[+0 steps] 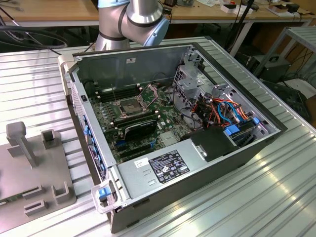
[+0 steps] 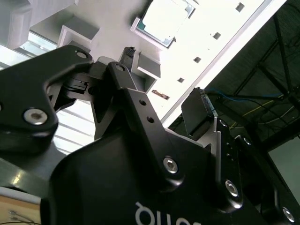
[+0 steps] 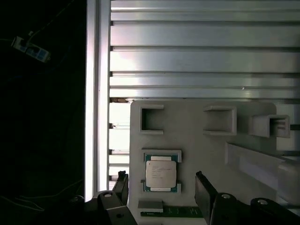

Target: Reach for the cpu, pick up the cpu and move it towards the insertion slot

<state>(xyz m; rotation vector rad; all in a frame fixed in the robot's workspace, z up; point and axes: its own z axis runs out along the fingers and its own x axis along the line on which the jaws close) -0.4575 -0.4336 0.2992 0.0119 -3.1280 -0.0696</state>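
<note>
Several brackets near cpu, tool spread above

Soft, even light fell on the open grey metal computer case in the exterior view, with its floor shaded by its walls. In the first wrist view the ribbed aluminium table threw back bright bands of glare, and the area beside it lay almost black. The pale silvery square cpu was evenly lit. In the second wrist view the strip of table beside the fixture plate was blown out to pure white, and the black pincer stood dark against it.
</note>
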